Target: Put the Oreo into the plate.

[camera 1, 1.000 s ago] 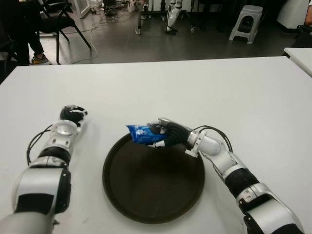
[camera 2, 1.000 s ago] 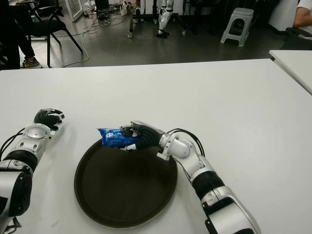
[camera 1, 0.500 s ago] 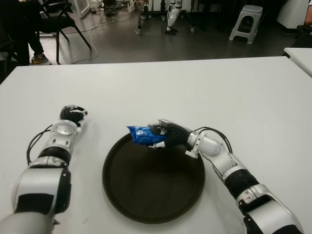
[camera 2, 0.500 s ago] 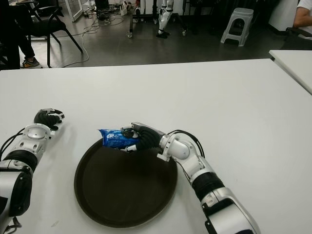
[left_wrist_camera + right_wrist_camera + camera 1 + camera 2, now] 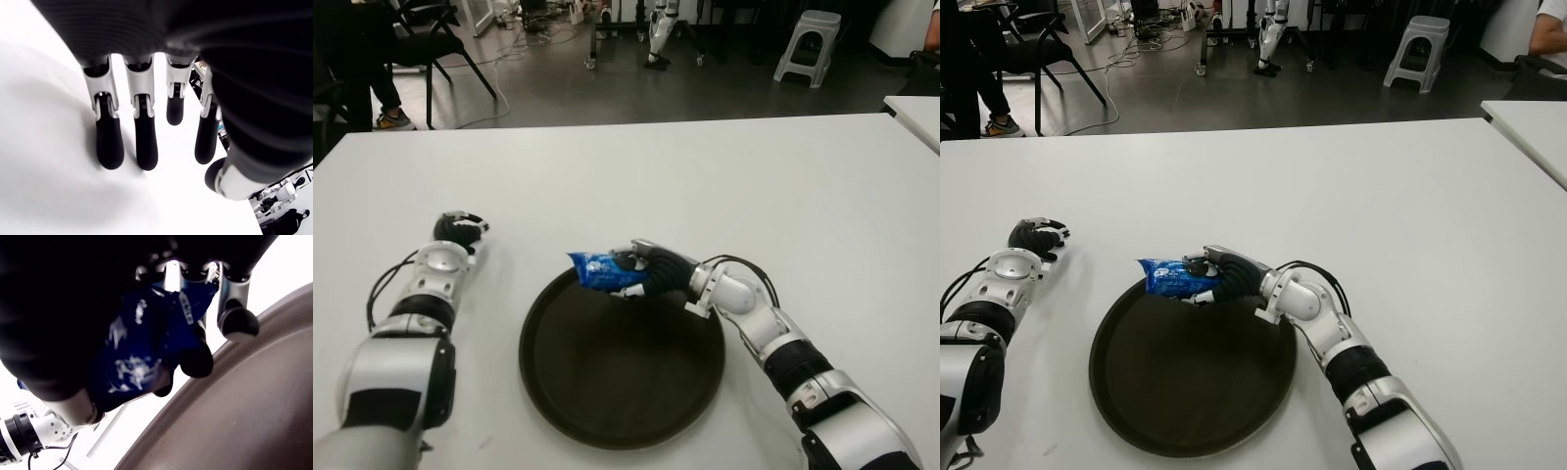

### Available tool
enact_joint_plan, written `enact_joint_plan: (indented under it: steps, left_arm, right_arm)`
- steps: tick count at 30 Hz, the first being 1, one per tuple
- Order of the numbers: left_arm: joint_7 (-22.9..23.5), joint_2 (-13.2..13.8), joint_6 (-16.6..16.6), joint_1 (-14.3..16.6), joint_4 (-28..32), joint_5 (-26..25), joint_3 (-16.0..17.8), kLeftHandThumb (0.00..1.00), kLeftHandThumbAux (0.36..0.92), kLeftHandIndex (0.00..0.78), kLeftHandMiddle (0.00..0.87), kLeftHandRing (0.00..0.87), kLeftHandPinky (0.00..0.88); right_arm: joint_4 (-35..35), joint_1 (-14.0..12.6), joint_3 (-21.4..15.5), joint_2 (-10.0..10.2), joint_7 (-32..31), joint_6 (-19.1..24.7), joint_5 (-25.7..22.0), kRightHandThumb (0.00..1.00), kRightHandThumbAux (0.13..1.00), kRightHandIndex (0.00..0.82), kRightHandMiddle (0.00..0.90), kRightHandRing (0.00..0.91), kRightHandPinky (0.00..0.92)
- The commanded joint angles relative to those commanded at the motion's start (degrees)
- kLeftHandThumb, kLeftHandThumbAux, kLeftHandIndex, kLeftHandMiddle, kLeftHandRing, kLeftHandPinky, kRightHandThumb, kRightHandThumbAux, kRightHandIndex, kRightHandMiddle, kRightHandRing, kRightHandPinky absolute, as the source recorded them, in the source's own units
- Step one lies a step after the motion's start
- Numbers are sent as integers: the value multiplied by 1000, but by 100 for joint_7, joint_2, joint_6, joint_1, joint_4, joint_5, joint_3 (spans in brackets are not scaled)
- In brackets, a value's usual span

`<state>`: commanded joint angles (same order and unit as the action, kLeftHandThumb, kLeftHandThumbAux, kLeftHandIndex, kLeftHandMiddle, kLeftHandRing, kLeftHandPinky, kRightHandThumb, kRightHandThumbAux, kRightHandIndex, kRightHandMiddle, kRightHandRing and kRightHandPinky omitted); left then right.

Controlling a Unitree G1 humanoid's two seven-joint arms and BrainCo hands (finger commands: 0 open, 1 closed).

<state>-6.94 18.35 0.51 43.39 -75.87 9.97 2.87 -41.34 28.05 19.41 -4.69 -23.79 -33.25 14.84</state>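
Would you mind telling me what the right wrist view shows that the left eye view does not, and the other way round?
Only the right wrist view shows, from close by, the fingers curled around the blue Oreo packet.

Only the left eye view shows the whole dark plate, the white table, the idle left hand on the plate's left side, and the chairs and stool behind.

Both show the right hand gripping the packet at the plate's far rim, not yet released.
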Motion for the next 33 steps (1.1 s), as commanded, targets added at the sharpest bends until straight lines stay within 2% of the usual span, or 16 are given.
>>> enact_joint_plan:
  steps: [3,4,5,6,8,9,10,11,12,13,16,20,25,33]
  left_arm:
    - [8,3,4,-2,-1,2,-4,670,726,398,123,160,214]
    - [8,7,3,-3,-3,9,-10,670,726,398,122,158,211]
    - [7,10,3,-4,-5,14,-14,670,726,398,122,158,211]
    - [3,12,9,-6,-6,17,-17,669,726,397,121,157,210]
    - [1,13,23,-11,-6,15,-14,670,726,397,121,156,216]
    - [2,13,29,-13,-6,12,-10,670,726,397,120,156,219]
    - [9,12,34,-13,-7,6,-4,670,726,397,119,156,220]
    - [14,12,37,-13,-8,1,1,670,726,397,119,156,220]
    - [17,12,38,-12,-8,-1,3,671,726,397,118,156,220]
    - [26,14,38,-11,-9,-6,8,671,727,397,119,157,217]
    - [53,19,51,-15,-6,-30,32,670,727,397,121,157,207]
    - [51,18,46,-10,-3,-16,24,670,727,397,119,152,191]
    - [55,10,37,-7,3,-20,25,670,728,397,123,151,190]
    - [49,8,72,-16,4,-6,13,671,728,397,123,163,221]
  right_arm:
    - [-16,22,30,-34,85,-60,87,740,707,440,849,837,819]
    - [-8,38,51,-55,125,-65,140,782,694,434,747,805,784]
    - [-3,50,66,-70,155,-68,178,782,694,434,747,805,784]
    - [29,46,83,-86,197,-53,226,812,686,417,646,719,694]
    - [69,26,109,-104,273,-46,295,818,689,404,552,541,505]
    - [78,16,119,-110,308,-53,326,679,674,296,414,411,379]
    - [81,9,134,-116,348,-73,363,628,670,258,364,365,335]
    - [82,4,143,-119,376,-86,390,521,660,177,264,267,243]
    - [82,3,150,-121,393,-94,404,451,655,125,199,204,184]
    - [81,3,162,-122,424,-114,426,387,648,79,140,147,136]
    - [-20,4,174,-95,559,-332,433,271,626,26,48,56,82]
    - [-243,60,173,-45,664,-539,414,198,598,6,12,14,54]
    - [-488,156,184,-44,741,-719,448,172,584,0,1,2,39]
    - [-674,248,255,-77,888,-714,615,174,629,0,47,54,66]
